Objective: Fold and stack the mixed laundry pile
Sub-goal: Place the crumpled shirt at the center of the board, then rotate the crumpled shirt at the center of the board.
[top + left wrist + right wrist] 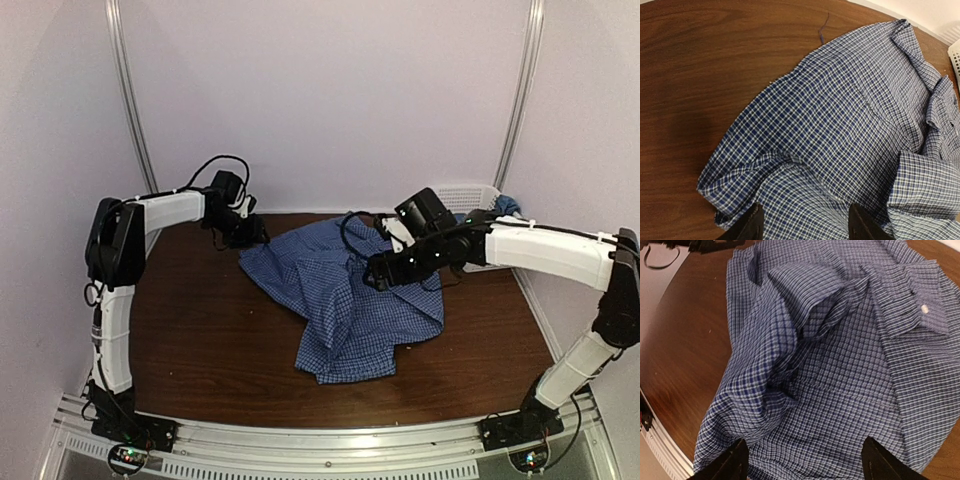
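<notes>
The blue-and-white checked shirt (345, 300) lies crumpled in the middle of the brown table, collar end towards the back. It fills the left wrist view (850, 125) and the right wrist view (840, 365), where a cuff with a white button (925, 309) shows. My left gripper (250, 235) is open and empty, low over the shirt's back left corner, fingers partly apart (807, 227). My right gripper (380, 272) is open and empty well above the shirt's middle (807, 462). A bit of the teal-blue t-shirt (508, 205) shows at the basket.
The white lattice basket (470, 195) stands at the back right corner, behind my right arm; its edge shows in the left wrist view (955, 55). A loose blue thread (823, 27) lies on the bare wood (220, 330) left of the shirt. Pale walls enclose the table.
</notes>
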### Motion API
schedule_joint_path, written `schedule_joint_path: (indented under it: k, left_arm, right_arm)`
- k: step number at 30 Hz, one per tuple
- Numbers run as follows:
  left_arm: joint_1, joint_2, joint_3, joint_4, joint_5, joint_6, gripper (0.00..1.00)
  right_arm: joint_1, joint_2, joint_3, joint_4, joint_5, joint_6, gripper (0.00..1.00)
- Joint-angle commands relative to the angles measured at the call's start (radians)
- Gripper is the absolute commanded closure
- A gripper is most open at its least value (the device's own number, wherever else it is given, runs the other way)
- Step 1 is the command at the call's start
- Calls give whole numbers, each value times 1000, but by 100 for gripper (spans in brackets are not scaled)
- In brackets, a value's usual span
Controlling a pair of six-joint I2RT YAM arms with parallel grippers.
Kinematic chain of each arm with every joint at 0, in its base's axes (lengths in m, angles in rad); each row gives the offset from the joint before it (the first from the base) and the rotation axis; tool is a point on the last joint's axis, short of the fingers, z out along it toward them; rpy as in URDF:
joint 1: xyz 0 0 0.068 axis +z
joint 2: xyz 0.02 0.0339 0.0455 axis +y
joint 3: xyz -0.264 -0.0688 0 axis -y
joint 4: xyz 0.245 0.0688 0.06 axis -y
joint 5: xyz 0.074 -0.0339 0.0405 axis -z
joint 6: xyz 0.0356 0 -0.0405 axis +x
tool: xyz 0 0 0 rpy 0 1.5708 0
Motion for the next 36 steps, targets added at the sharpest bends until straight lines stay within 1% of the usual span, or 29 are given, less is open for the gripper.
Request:
schedule_joint_path:
  k: [1, 2, 3, 5, 7, 9, 14, 17, 18, 19, 21, 23, 24, 27, 30, 33, 36]
  left_arm:
    - [-4, 83, 113, 26, 9, 0, 40]
    - [-4, 98, 131, 22, 12, 0, 37]
    - [-5, 113, 149, 20, 15, 3, 33]
    - [-4, 146, 183, 5, 17, 8, 28]
    - [-4, 168, 202, -7, 13, 14, 26]
    - [-5, 185, 212, -8, 16, 17, 27]
    - [-6, 217, 224, -31, 21, 23, 42]
    - [-7, 218, 210, -39, 21, 31, 47]
    - [-7, 216, 206, -45, 17, 33, 51]
    - [-7, 211, 199, -49, 14, 36, 56]
    - [-7, 191, 175, -51, 5, 37, 78]
    - [-5, 142, 128, -51, -23, 32, 97]
    - [-4, 92, 92, -46, -37, 29, 100]
    - [13, -65, -86, 20, -73, 8, 100]
    - [52, -230, -265, 72, -94, -23, 100]
    - [83, -381, -397, 59, -164, -21, 100]
    - [109, -516, -519, 39, -189, -19, 100]
  right_arm:
    - [117, 8, -129, 137, -2, 153, 23]
    - [140, 20, -145, 155, -2, 171, 23]
    - [164, 33, -156, 165, 2, 185, 24]
    - [199, 61, -165, 173, 21, 206, 25]
    - [218, 77, -178, 195, 24, 223, 26]
    - [235, 98, -182, 218, 24, 228, 26]
    - [267, 179, -145, 221, 36, 225, 27]
    - [283, 221, -139, 235, 27, 223, 27]
    - [288, 235, -136, 232, 29, 222, 27]
    - [293, 245, -136, 230, 30, 222, 27]
    - [296, 260, -146, 231, 31, 220, 27]
    - [296, 268, -160, 225, 36, 213, 27]
    - [293, 272, -168, 217, 42, 208, 26]
    - [272, 270, -195, 157, 88, 191, 27]
    - [240, 236, -241, 123, 114, 176, 26]
    - [206, 203, -272, 88, 131, 156, 26]
    - [156, 178, -290, 60, 140, 134, 26]
